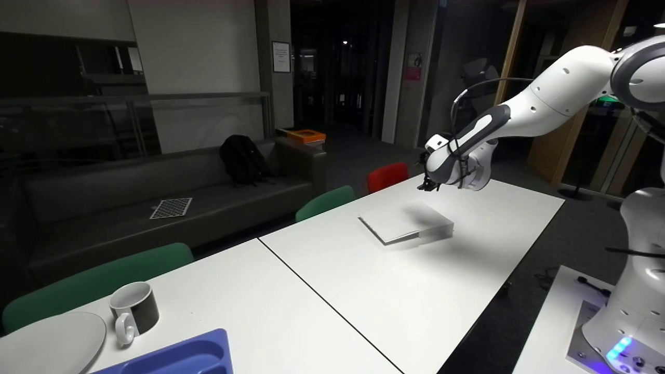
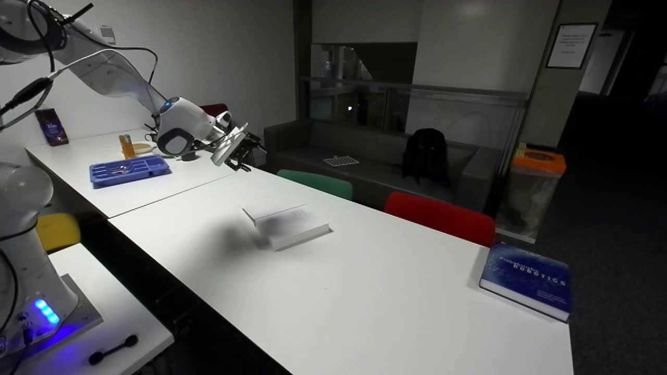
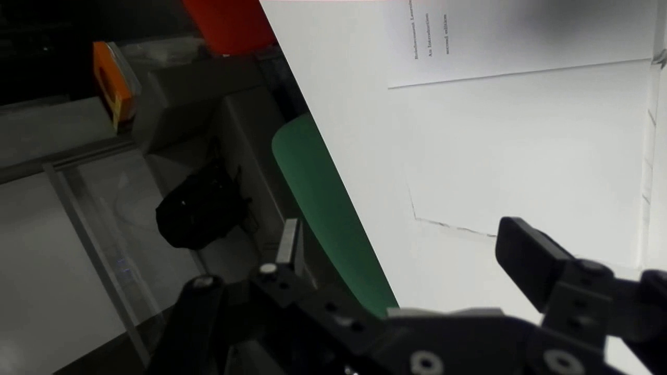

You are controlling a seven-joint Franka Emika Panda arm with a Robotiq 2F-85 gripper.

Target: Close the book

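A blocky black gripper (image 3: 401, 237), jaws parted, spans the wrist view's bottom; upper right, the smooth white book (image 3: 521, 125) lies open at its title page (image 3: 484, 47).

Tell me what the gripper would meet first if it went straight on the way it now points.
Likely the white tabletop, just beside the open book. Depth ahead of the gripper is unclear in the wrist view, so it might clip the edge of the cover first.
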